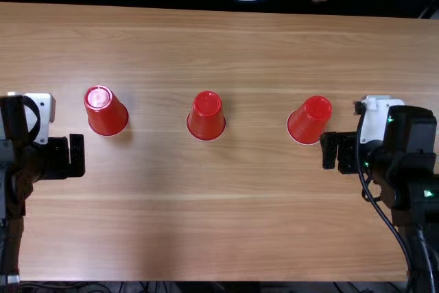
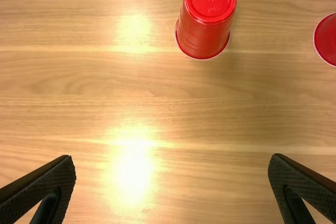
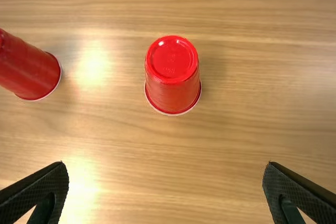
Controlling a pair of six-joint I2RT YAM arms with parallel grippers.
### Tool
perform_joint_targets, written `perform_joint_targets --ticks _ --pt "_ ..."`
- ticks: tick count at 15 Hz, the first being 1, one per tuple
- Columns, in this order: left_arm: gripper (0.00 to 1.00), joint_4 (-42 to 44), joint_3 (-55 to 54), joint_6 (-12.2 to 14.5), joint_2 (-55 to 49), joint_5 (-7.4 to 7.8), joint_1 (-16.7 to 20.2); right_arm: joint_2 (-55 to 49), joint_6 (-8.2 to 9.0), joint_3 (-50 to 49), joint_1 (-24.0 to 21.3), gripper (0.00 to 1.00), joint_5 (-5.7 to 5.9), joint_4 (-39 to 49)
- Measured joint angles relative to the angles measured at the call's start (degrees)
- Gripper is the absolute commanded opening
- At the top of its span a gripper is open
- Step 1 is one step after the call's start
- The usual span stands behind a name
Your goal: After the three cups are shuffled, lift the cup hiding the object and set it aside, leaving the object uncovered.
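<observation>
Light wooden bench (image 1: 219, 231) carries three upturned red cups in a row, well apart: left cup (image 1: 105, 110), middle cup (image 1: 206, 116), right cup (image 1: 309, 120). Near the outer cups, left arm's fingers (image 2: 44, 184) and right arm's fingers (image 3: 299, 187) are spread wide, holding nothing

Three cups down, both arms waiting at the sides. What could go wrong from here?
1. The left cup, middle cup and right cup look identical and nothing marks the one hiding the object, so a wrong pick is possible.
2. The right cup sits close to the right gripper, whose fingers are open; a careless approach might tip it.
3. The cups' tapered walls could slip between flat fingers.
</observation>
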Motion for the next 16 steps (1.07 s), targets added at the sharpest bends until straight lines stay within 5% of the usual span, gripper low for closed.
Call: perform_joint_targets --ticks 16 --pt "1.00 -3.7 9.8 0.0 11.3 -0.15 -3.8 30.5 -0.17 12.0 0.0 1.00 0.00 6.7"
